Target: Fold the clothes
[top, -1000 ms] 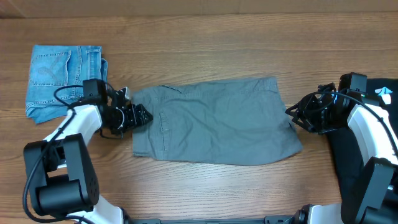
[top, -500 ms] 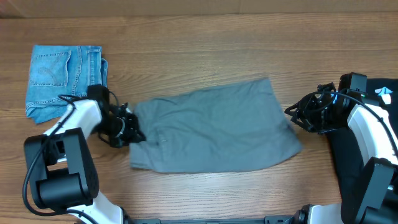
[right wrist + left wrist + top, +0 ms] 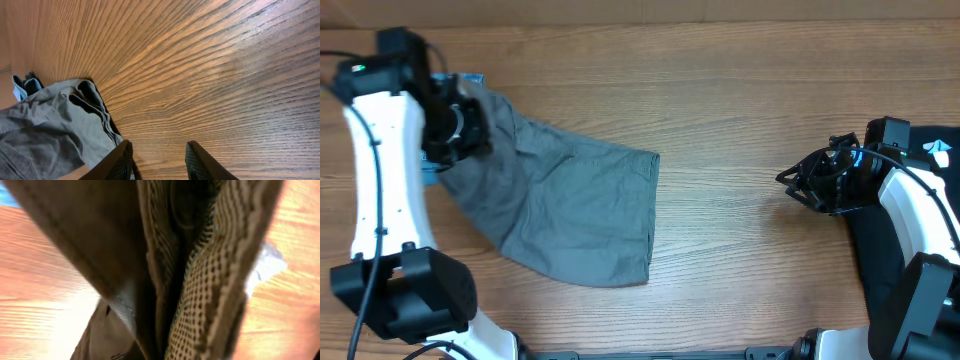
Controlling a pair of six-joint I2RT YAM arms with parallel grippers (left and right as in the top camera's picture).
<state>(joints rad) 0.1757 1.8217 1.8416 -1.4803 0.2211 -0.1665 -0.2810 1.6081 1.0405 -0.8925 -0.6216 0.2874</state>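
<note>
Grey shorts [image 3: 575, 215] gripped by L gripper [image 3: 460, 125] at far left of table [image 3: 740, 80]; fold looks partly done.
Overhead: shorts rumpled and skewed, still need squaring and a final fold; R gripper [image 3: 800, 187] well apart. L wrist cam alone shows speckled lining pinched close-up. R wrist cam shows its fingers [image 3: 202, 162] spread, empty.

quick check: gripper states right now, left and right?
Left gripper: shut on the grey shorts, gripping one end.
Right gripper: open, nothing between its fingers, over the table.
</note>
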